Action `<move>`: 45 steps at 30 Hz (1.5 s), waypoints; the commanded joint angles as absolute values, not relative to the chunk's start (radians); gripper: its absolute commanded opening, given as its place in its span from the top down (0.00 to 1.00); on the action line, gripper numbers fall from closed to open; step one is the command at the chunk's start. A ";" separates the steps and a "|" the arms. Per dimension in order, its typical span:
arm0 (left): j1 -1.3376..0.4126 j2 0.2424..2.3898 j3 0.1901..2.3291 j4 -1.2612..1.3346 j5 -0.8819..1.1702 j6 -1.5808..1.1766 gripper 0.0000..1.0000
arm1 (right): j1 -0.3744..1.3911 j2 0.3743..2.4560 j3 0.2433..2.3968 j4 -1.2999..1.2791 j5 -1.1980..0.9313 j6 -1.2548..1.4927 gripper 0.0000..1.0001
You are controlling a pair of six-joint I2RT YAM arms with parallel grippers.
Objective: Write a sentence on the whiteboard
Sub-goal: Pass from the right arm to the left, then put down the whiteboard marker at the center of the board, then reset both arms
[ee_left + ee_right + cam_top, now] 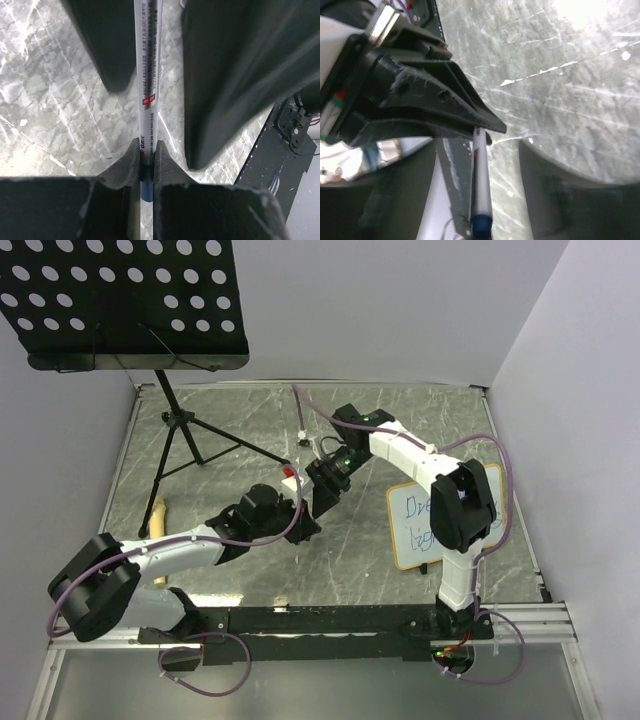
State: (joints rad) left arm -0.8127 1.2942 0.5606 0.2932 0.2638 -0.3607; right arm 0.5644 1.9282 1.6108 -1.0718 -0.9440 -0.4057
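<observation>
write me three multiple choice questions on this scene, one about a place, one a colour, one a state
1. Where on the table does the whiteboard lie?
A) right side
B) far left corner
C) centre

2. What colour is the sentence written on it?
A) red
B) blue
C) black

3. What is the left gripper doing with the marker?
A) shut on it
B) open above it
C) nowhere near it

Answers:
1 A, the top view shows it near the table's right edge.
2 B, the handwriting is blue.
3 A, it clamps the barrel, while the right gripper stands open around it.
</observation>
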 commanded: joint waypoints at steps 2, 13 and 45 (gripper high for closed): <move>-0.795 1.269 0.532 0.315 0.210 -0.419 0.99 | 0.451 1.862 1.788 -1.115 -0.899 -0.413 0.08; -0.658 1.506 0.751 -0.042 0.031 -0.497 0.93 | 0.273 1.433 1.691 -0.924 -0.749 -0.420 0.00; -0.611 0.776 0.565 0.138 0.136 -0.680 0.01 | -0.023 0.974 1.365 -0.807 -0.726 -0.187 0.00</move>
